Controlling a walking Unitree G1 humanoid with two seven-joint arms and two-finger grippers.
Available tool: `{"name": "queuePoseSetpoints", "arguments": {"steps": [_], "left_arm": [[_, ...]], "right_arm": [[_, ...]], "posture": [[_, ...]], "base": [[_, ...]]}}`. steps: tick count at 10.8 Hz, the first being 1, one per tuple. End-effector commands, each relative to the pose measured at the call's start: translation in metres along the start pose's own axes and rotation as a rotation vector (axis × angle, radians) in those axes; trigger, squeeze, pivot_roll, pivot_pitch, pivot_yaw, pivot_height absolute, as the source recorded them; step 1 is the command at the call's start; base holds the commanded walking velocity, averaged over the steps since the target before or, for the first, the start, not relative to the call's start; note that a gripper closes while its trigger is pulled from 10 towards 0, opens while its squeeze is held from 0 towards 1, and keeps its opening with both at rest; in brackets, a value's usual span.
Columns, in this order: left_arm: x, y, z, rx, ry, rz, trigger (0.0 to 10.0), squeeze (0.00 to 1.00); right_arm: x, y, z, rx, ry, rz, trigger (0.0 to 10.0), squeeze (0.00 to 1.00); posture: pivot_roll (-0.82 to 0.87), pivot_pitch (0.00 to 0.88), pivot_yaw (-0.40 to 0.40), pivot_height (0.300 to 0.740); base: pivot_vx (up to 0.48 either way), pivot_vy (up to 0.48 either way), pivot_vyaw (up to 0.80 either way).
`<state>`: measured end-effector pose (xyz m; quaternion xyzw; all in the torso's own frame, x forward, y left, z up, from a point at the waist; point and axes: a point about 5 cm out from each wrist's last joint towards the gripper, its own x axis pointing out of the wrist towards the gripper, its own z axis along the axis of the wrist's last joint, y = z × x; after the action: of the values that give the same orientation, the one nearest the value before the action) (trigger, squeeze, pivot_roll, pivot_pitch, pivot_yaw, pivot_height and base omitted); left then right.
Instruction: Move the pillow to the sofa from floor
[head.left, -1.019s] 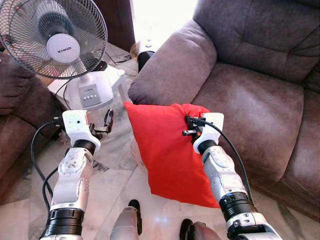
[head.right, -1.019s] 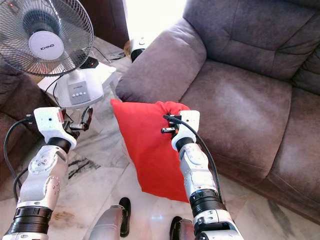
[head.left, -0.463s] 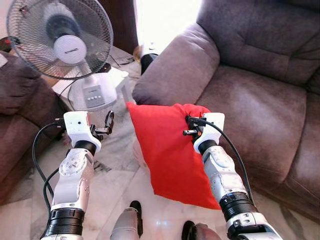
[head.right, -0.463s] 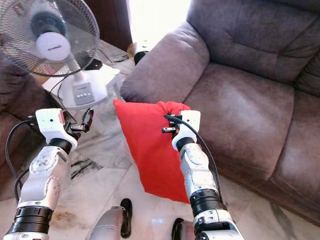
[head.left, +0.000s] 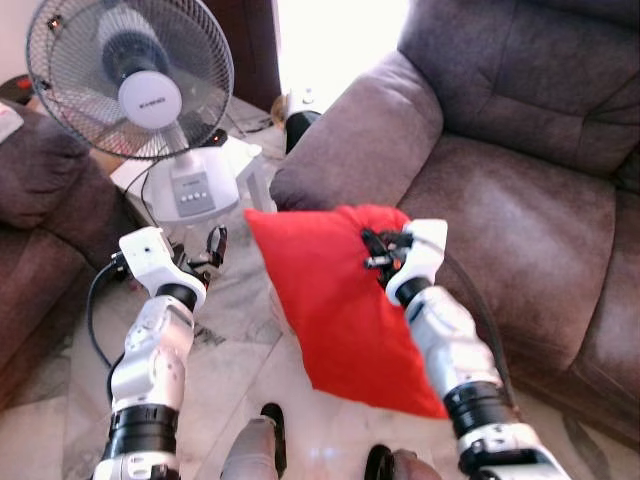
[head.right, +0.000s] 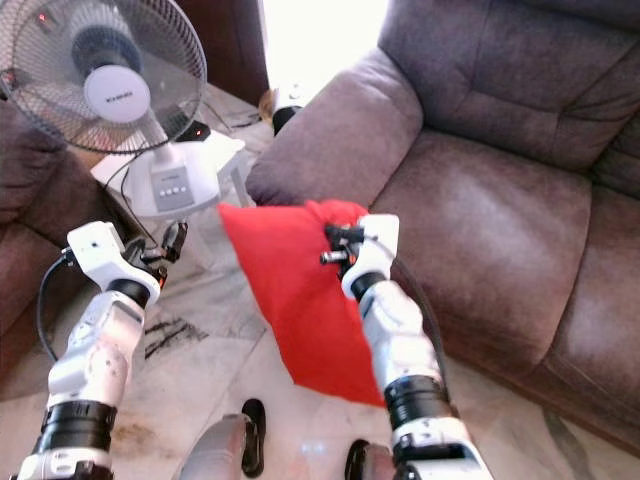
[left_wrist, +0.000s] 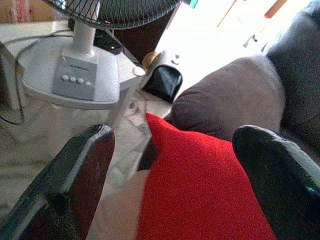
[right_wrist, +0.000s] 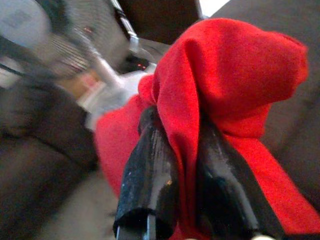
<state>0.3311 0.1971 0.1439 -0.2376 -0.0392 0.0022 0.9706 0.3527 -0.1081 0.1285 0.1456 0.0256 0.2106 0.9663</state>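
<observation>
Compared with a second ago the pillow (head.left: 340, 300) has swung up and a bit leftward, its lower corner kicking out, and the right arm looks more tilted, so the carry is clearly on; the whole view has also slid a little, which is just the head moving. Nearest to the robot, its own feet stand on the marble floor (head.left: 230, 350), and the red pillow hangs off the floor in front of them, not resting on anything. The right gripper (right_wrist: 185, 165) is clamped on a bunched fold at the pillow's top corner, fabric squeezed between the two black fingers (right_wrist: 150, 165) in the wrist view. The left gripper (left_wrist: 172, 175) is up beside the pillow with its fingers spread wide apart, gripping nothing, just near the pillow's left edge. Further out on the left there's a table fan (head.left: 135, 85) on a low white stand, and on the right the brown sofa (head.left: 520, 200), its armrest just behind the pillow. So I'd say it's mid-transport: pickup done, placing not yet done. Next move looks like bringing the pillow's left corner to the left gripper, then taking hold of it there.
</observation>
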Motion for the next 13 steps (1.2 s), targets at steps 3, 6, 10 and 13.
{"name": "queuePoseSetpoints", "arguments": {"steps": [3,6,10,13], "left_arm": [[-0.001,0.012,0.001,-0.136,0.023,0.048,10.0,0.00],[0.002,0.021,0.003,-0.315,0.041,0.110,10.0,1.00],[0.017,0.008,0.005,-0.456,0.057,0.062,10.0,1.00],[0.031,0.015,0.012,-0.542,0.028,0.155,10.0,0.00]], "right_arm": [[-0.001,0.004,0.056,0.127,-0.198,0.207,10.0,0.00],[-0.012,0.002,0.063,0.171,-0.220,0.296,10.0,0.00],[-0.023,0.018,0.062,0.191,-0.202,0.453,10.0,0.00],[-0.036,0.022,0.062,0.175,-0.197,0.556,10.0,0.00]], "posture": [[0.20,0.181,0.013,0.740],[0.20,0.190,0.024,0.740],[0.20,0.199,0.031,0.740],[0.19,0.203,0.032,0.740]], "base": [[0.000,0.000,0.00],[0.000,0.000,0.00],[0.000,0.000,0.00],[0.000,0.000,0.00]]}}
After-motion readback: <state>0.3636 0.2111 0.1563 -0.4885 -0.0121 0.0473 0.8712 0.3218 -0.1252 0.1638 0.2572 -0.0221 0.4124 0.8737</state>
